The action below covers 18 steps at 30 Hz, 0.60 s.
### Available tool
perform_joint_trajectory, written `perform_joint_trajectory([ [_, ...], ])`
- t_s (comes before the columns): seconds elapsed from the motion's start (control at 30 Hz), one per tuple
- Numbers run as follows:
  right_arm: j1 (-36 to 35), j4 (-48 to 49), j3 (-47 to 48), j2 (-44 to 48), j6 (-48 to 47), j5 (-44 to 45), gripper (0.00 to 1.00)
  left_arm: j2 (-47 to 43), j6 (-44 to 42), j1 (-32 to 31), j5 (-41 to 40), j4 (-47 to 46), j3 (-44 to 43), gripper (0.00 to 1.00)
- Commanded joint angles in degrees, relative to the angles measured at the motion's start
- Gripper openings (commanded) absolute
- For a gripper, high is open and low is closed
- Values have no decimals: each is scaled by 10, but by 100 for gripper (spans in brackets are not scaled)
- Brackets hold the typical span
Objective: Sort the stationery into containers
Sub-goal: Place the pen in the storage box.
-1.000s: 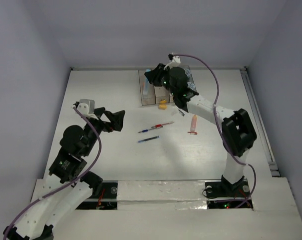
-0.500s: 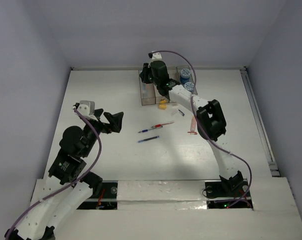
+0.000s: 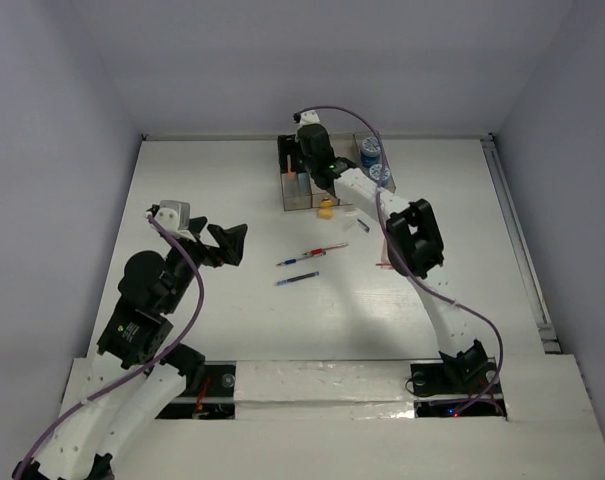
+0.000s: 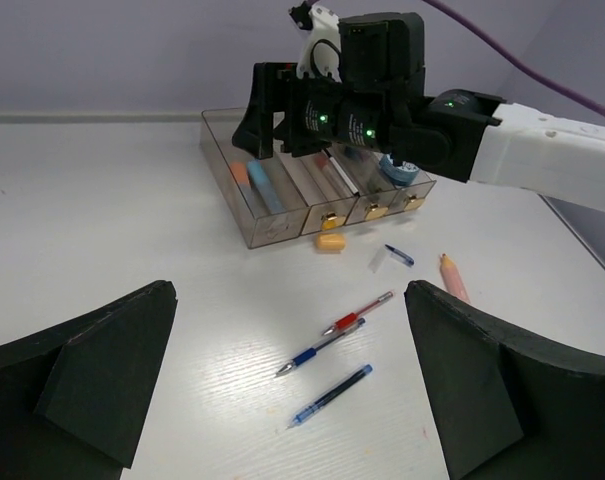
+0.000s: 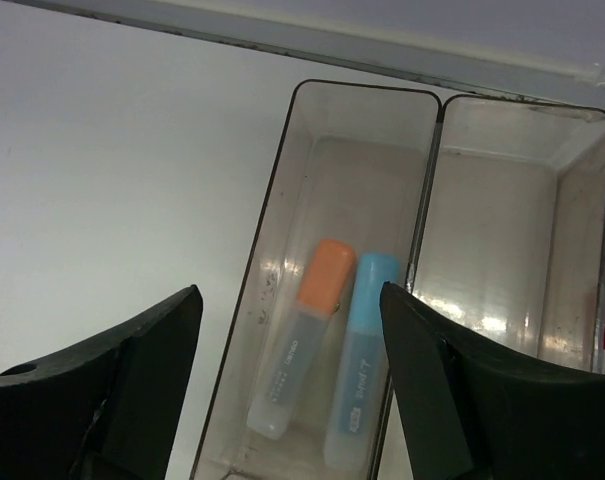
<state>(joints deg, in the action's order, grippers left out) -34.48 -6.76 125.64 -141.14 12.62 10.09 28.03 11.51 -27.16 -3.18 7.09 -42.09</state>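
Observation:
The containers [image 3: 300, 199] are a row of translucent bins at the table's far middle. My right gripper [image 3: 304, 163] hangs open over the leftmost bin [image 5: 282, 215]. Below its spread jaws [image 5: 290, 300] an orange-capped stick [image 5: 304, 330] and a blue-capped stick [image 5: 360, 350] lie side by side on the bin floor, both free. A red pen [image 3: 327, 249], a blue pen [image 3: 294, 261] and a dark blue refill [image 3: 297, 279] lie mid-table. My left gripper [image 3: 239, 243] is open and empty, left of them. In its wrist view these pens [image 4: 357, 313] lie ahead of the jaws [image 4: 290, 290].
A yellow eraser [image 3: 326, 209] lies just in front of the bins. A pink stick [image 4: 452, 277] and a small blue-tipped piece [image 4: 395, 255] lie right of the pens. Blue-white rolls [image 3: 372, 152] sit in the rightmost bins. Walls close the table at the back and sides.
My right gripper came down over the leftmost bin and opened. An orange-capped stick now lies there beside the blue one. The left arm barely moved.

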Motion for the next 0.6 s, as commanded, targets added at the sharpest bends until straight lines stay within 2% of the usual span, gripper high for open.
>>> perform_joint_trajectory([
  [0.0, 2, 0, 5, 73, -15, 3, 78, 3, -5, 5, 14, -23, -4, 99],
  [0.07, 2, 3, -35, 128, -14, 21, 74, 1, -3, 5, 15, -23, -4, 99],
  [0.13, 7, 23, -141, 211, -8, 55, 69, -2, -4, 5, 16, -23, -4, 99],
  [0.2, 13, 41, -228, 273, 7, 83, 60, -3, -3, 5, 19, -23, -3, 99],
  [0.23, 13, 44, -316, 335, 17, 111, 56, -5, -3, 5, 22, -23, -3, 99],
  [0.27, 30, 43, -360, 365, 28, 122, 48, -7, -2, 5, 25, -24, -3, 99],
  [0.3, 39, 39, -402, 395, 62, 133, 45, -7, -1, 5, 27, -24, -3, 99],
  [0.37, 64, 25, -517, 476, 99, 123, 36, -11, -2, 5, 29, -26, -2, 99],
  [0.5, 121, -38, -655, 576, 158, 103, 38, -18, -1, 0, 29, -28, -1, 99],
  [0.53, 130, -47, -674, 589, 162, 112, 42, -20, -1, 0, 29, -28, -1, 99],
  [0.57, 136, -59, -689, 600, 167, 114, 51, -23, -2, 0, 29, -30, 0, 99],
])
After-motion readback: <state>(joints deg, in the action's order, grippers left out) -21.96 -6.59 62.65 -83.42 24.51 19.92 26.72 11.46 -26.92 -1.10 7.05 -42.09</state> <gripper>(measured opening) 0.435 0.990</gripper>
